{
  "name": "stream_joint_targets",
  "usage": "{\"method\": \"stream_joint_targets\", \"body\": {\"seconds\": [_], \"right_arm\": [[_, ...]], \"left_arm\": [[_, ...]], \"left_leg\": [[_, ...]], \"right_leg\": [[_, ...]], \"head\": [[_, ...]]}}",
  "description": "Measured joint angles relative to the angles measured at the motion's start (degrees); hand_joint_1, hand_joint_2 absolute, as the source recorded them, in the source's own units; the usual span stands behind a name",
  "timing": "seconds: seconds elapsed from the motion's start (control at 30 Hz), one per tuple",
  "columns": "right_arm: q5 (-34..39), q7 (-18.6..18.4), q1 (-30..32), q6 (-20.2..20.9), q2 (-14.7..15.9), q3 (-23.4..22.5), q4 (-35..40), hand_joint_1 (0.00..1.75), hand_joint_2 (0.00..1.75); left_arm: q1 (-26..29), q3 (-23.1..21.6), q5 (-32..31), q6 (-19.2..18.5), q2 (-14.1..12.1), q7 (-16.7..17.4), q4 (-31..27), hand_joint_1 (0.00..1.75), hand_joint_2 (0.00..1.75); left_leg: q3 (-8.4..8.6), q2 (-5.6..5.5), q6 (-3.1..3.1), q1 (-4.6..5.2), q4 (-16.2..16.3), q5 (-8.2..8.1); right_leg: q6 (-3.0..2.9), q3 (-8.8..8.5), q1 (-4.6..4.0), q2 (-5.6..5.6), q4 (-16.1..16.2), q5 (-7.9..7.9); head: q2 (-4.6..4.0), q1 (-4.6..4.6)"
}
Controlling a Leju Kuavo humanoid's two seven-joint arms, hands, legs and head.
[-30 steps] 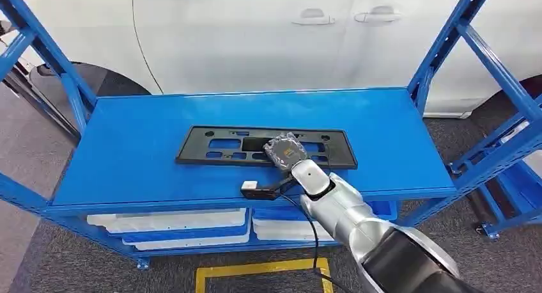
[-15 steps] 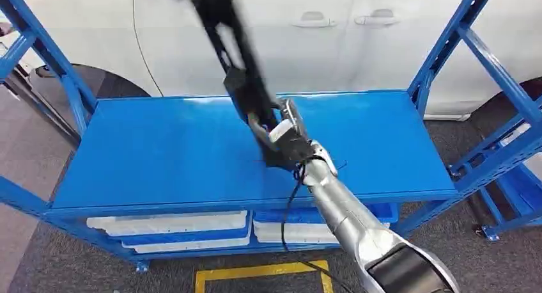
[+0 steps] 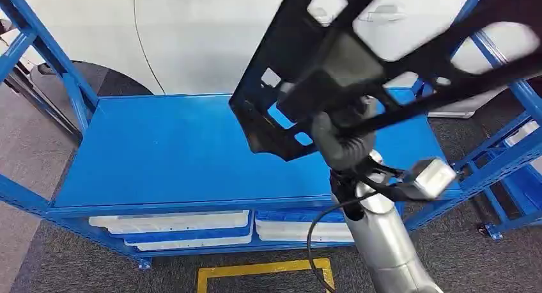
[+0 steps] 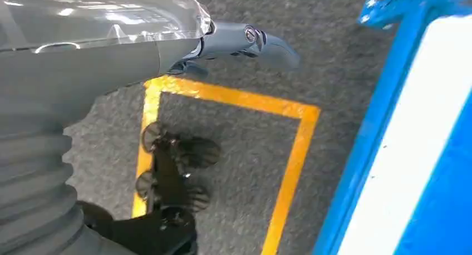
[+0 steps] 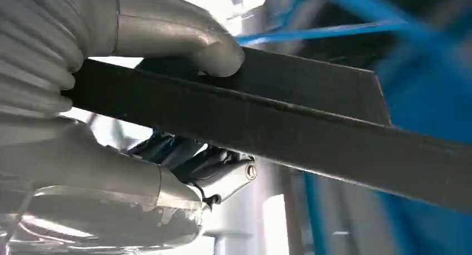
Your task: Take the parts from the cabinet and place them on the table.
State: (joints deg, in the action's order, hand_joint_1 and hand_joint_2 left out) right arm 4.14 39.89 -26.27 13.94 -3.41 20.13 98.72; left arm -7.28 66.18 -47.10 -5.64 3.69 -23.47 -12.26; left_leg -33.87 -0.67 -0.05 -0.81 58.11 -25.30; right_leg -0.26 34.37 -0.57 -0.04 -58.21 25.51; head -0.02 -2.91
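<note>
A second ago the flat black plastic frame with cut-out windows (image 3: 358, 69) lay at the middle of the blue metal shelf top (image 3: 160, 152). Now the right hand (image 3: 342, 136) has swung it up off the shelf, thumb and fingers clamped across its edge. The left hand (image 4: 245, 40) hangs over the floor, loosely apart and holding nothing. Carrying to the table comes next, I'd say.
</note>
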Motion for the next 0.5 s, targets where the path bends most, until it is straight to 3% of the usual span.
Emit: {"method": "stream_joint_targets", "body": {"seconds": [0.03, 0.07, 0.1, 0.13, 0.17, 0.2, 0.23, 0.27, 0.3, 0.37, 0.4, 0.43, 0.5], "right_arm": [[1.8, 0.1, 1.3, 3.6, -0.1, -0.3, 3.7, 1.75, 1.75], [2.1, 0.0, 2.6, 5.9, -0.4, -0.4, 6.3, 1.75, 1.75], [2.1, 0.1, 3.6, 7.8, -0.8, -0.4, 8.4, 1.75, 1.75], [2.1, 0.2, 4.3, 8.9, -1.1, -0.4, 9.7, 1.75, 1.75], [1.8, 0.3, 5.0, 9.8, -1.5, -0.2, 11.7, 1.75, 1.75], [1.3, 0.3, 5.7, 10.1, -1.7, 0.0, 13.1, 1.75, 1.75], [1.0, 0.3, 6.6, 10.4, -1.7, 0.3, 14.1, 1.75, 1.75], [0.5, 0.2, 7.5, 10.6, -1.8, 0.9, 15.6, 1.75, 1.75], [0.2, 0.2, 8.2, 10.6, -1.9, 1.4, 16.6, 1.75, 1.75], [-0.4, 0.2, 9.1, 10.1, -1.9, 3.1, 19.2, 1.75, 1.75], [-0.5, 0.2, 9.2, 10.0, -1.9, 3.8, 20.0, 1.75, 1.75], [-0.6, 0.2, 9.4, 9.9, -1.9, 4.1, 20.7, 1.75, 1.75], [-0.6, 0.1, 9.7, 9.4, -1.9, 4.6, 21.5, 1.75, 1.75]], "left_arm": [[0.1, 0.0, 0.0, -0.4, -0.1, 0.2, 0.0, 0.00, 1.75], [0.2, 0.0, 0.0, -0.7, -0.1, 0.2, 0.0, 0.00, 1.75], [0.4, 0.0, 0.0, -1.0, -0.1, 0.0, 0.0, 0.00, 1.75], [0.4, 0.0, -0.1, -1.2, -0.1, -0.2, 0.0, 0.00, 1.75], [0.5, 0.0, 0.0, -1.2, -0.1, -0.5, 0.0, 0.00, 1.75], [0.6, 0.0, 0.0, -1.2, -0.1, -0.7, 0.0, 0.00, 1.75], [0.8, 0.0, 0.0, -1.2, -0.1, -0.7, 0.0, 0.00, 1.75], [1.0, 0.0, -0.1, -1.1, -0.1, -0.7, 0.0, 0.00, 1.75], [1.1, 0.0, -0.1, -1.0, -0.1, -0.7, 0.0, 0.00, 1.75], [1.2, 0.0, -0.3, -0.3, -0.2, 0.0, 0.0, 0.00, 1.75], [1.2, 0.0, -0.2, -0.1, -0.2, 0.2, 0.0, 0.00, 1.75], [1.1, 0.0, -0.3, 0.0, -0.2, 0.3, 0.0, 0.00, 1.75], [1.3, 0.0, -0.3, 0.4, -0.2, 1.2, 0.0, 0.00, 1.75]], "left_leg": [[0.25, -0.04, -0.46, 0.34, -0.1, -0.10], [0.14, 0.12, -0.61, 0.09, 0.5, -0.79], [-0.51, 0.30, -0.93, 0.13, 2.3, -2.18], [-2.16, 0.32, -1.10, 0.02, 6.0, -4.33], [-4.39, 0.32, -1.34, -0.04, 10.9, -6.58], [-6.25, 0.32, -1.58, -0.06, 14.8, -8.03], [-7.28, 0.32, -1.79, -0.08, 16.9, -8.32], [-6.94, 0.33, -1.91, -0.14, 16.3, -7.54], [-5.56, 0.34, -1.97, -0.27, 13.6, -5.79], [0.07, 0.42, -1.88, -0.49, 3.0, -0.96], [1.16, 0.41, -1.54, -0.39, 0.6, -1.42], [1.04, 0.25, -0.90, -0.17, 0.6, -1.03], [0.78, 0.19, -0.39, 0.10, 0.7, -0.77]], "right_leg": [[-0.45, -0.29, 0.52, -0.03, 0.7, -0.29], [-0.64, -0.80, 0.77, -0.27, 1.2, -0.50], [-0.87, -1.09, 0.80, -0.26, 1.4, -0.49], [-1.32, -1.14, 0.77, -0.33, 1.5, -0.41], [-1.39, -1.21, 0.72, -0.31, 1.4, -0.37], [-1.48, -1.24, 0.68, -0.31, 1.4, -0.31], [-1.47, -1.23, 0.68, -0.33, 1.2, -0.41], [-1.46, -1.19, 0.69, -0.30, 1.1, -0.39], [-1.40, -1.15, 0.73, -0.25, 0.9, -0.35], [-0.97, -1.02, 0.76, -0.15, 0.3, -0.02], [-0.62, -0.69, 0.48, -0.11, -0.2, 0.21], [-0.38, -0.41, 0.38, -0.06, -0.6, 0.23], [0.28, -0.34, 0.57, -0.10, -0.3, -0.20]], "head": [[0.00, 0.00], [0.00, 0.00], [0.00, -0.02], [0.00, 0.00], [0.00, 0.00], [0.00, 0.00], [0.00, 0.00], [0.00, 0.00], [0.00, 0.00], [0.00, 0.00], [0.00, 0.00], [0.00, 0.00], [0.00, 0.00]]}}
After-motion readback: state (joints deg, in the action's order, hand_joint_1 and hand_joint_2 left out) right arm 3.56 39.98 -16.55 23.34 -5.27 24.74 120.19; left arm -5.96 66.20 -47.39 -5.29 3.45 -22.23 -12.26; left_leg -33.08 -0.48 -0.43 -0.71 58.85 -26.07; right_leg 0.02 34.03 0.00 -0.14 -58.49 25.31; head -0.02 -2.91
